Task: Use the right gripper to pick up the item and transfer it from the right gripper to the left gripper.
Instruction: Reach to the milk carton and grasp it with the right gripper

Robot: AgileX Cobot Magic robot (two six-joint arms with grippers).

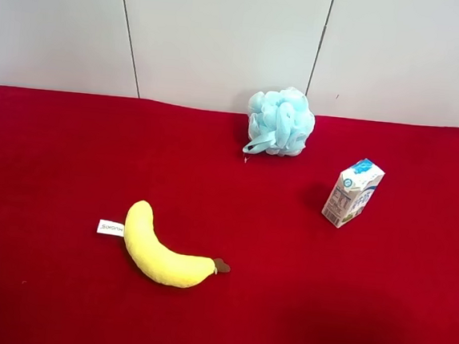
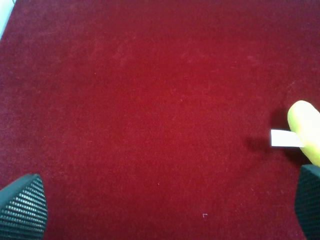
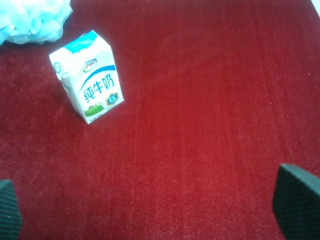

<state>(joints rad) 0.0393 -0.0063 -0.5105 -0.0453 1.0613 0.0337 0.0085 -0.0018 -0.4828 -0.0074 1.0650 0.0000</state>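
Observation:
The item, a small white drink carton with blue and green print, stands upright on the red cloth at the right of the exterior high view. In the right wrist view the carton stands well ahead of my right gripper, whose two black fingertips sit wide apart over bare cloth, open and empty. My left gripper is open too, its ribbed fingertips spread above empty cloth, far from the carton. Neither arm shows in the exterior high view.
A yellow plush banana with a white tag lies at the front left; its end shows in the left wrist view. A pale blue mesh bath puff sits at the back, near the carton. A white wall stands behind the red cloth.

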